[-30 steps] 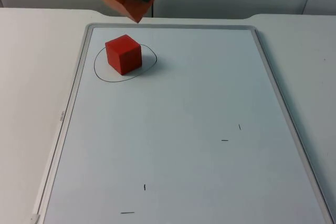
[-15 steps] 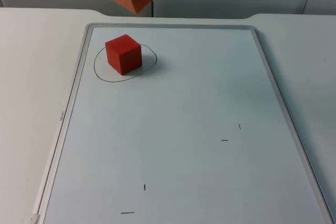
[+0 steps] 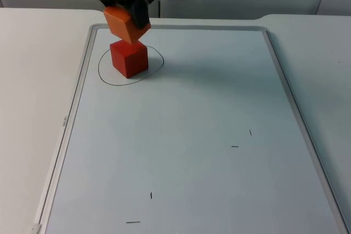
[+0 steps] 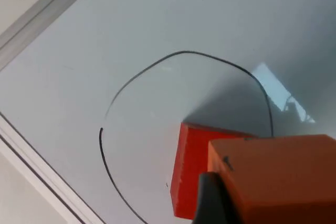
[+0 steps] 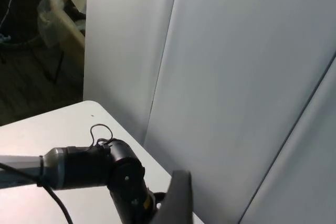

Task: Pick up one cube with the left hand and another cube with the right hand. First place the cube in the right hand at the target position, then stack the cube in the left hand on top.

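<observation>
while gripped by the left gripper (image 3: 127,12), the matte orange cube (image 3: 126,23) hovers over the red cube (image 3: 129,57).

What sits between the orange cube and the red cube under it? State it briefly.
Nothing. In the top view the orange cube, held tilted by the left gripper, hangs directly over the red cube; whether they touch is unclear.

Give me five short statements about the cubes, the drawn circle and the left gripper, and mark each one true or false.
1. The red cube sits inside the drawn circle. True.
2. The left gripper holds the orange cube. True.
3. The orange cube lies flat on the whiteboard beside the circle. False: it is held tilted just above the red cube.
4. The orange cube is square with the red cube. False: it is turned and tilted against it.
5. Short pen marks show on the whiteboard nearer the camera. True.
</observation>
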Action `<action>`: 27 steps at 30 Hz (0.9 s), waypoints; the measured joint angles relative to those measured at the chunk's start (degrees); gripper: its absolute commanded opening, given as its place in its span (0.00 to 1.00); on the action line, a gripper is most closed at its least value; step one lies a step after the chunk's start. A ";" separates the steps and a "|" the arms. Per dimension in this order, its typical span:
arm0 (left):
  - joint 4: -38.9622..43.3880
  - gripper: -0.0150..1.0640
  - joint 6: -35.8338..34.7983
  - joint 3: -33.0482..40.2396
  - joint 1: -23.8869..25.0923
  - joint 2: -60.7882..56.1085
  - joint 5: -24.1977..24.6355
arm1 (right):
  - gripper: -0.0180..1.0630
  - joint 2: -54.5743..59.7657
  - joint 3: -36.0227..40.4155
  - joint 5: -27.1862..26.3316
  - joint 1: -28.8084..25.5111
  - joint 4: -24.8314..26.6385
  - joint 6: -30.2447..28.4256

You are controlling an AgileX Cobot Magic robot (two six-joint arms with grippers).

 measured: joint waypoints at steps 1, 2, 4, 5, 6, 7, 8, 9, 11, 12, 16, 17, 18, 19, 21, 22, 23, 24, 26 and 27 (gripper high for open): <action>0.00 0.01 0.00 -0.69 0.00 0.65 0.12 | 0.71 0.27 0.00 0.00 0.00 0.00 0.00; 0.00 0.01 0.00 -1.25 0.00 0.94 0.36 | 0.71 0.49 0.00 0.00 0.00 0.00 0.00; 0.25 0.01 0.00 -1.54 0.00 1.42 0.49 | 0.71 0.72 0.00 0.00 0.00 0.00 0.00; 0.70 0.01 0.00 -1.54 0.00 1.79 0.63 | 0.71 0.98 0.00 0.00 0.00 0.00 0.00; 1.41 0.01 0.00 -1.54 0.00 1.87 0.77 | 0.71 1.28 0.00 0.00 0.00 0.00 0.00; 1.93 0.01 0.00 -1.54 0.00 2.13 0.77 | 0.71 1.39 0.00 0.00 0.00 0.00 0.00; 2.41 0.01 0.00 -1.54 0.00 2.23 0.85 | 0.71 1.54 0.00 0.00 0.00 0.00 0.00; 2.79 0.01 0.00 -1.54 0.00 2.37 0.85 | 0.71 1.64 0.00 0.00 0.00 0.00 0.00; 2.91 0.01 0.00 -1.54 0.00 2.37 0.85 | 0.71 1.64 0.00 0.00 0.00 0.00 0.00; 2.91 0.01 0.00 -1.54 0.00 2.37 0.85 | 0.71 1.64 0.00 0.00 0.00 0.00 0.00; 2.91 0.01 0.00 -1.63 0.00 2.50 0.75 | 0.71 1.64 0.00 0.00 0.00 0.00 0.00; 2.91 0.01 0.00 -1.63 0.00 2.79 0.75 | 0.71 1.64 0.00 0.14 0.00 0.00 0.12; 2.91 0.01 0.00 -1.66 0.00 3.06 0.75 | 0.71 1.64 0.00 0.14 0.00 0.00 0.11; 2.91 0.01 0.00 -1.77 0.00 3.36 0.75 | 0.71 1.64 0.00 0.14 0.00 0.00 0.23; 2.91 0.01 -0.10 -1.77 0.00 3.65 0.75 | 0.71 1.64 0.00 0.14 0.00 0.00 0.33; 2.91 0.01 -0.10 -1.77 0.00 3.89 0.75 | 0.71 1.64 0.00 0.14 0.00 0.00 0.33; 2.91 0.01 -0.10 -1.92 0.00 4.01 0.75 | 0.71 1.64 0.00 0.14 0.00 0.00 0.33; 2.91 0.01 -0.10 -1.91 0.00 4.01 0.75 | 0.71 1.64 0.00 0.14 0.00 0.00 0.33; 2.91 0.01 -0.10 -1.91 0.00 4.01 0.75 | 0.71 1.64 0.00 0.14 0.00 0.00 0.33; 2.91 0.01 -0.10 -1.94 0.00 4.01 0.75 | 0.71 1.64 0.00 0.14 0.00 0.00 0.33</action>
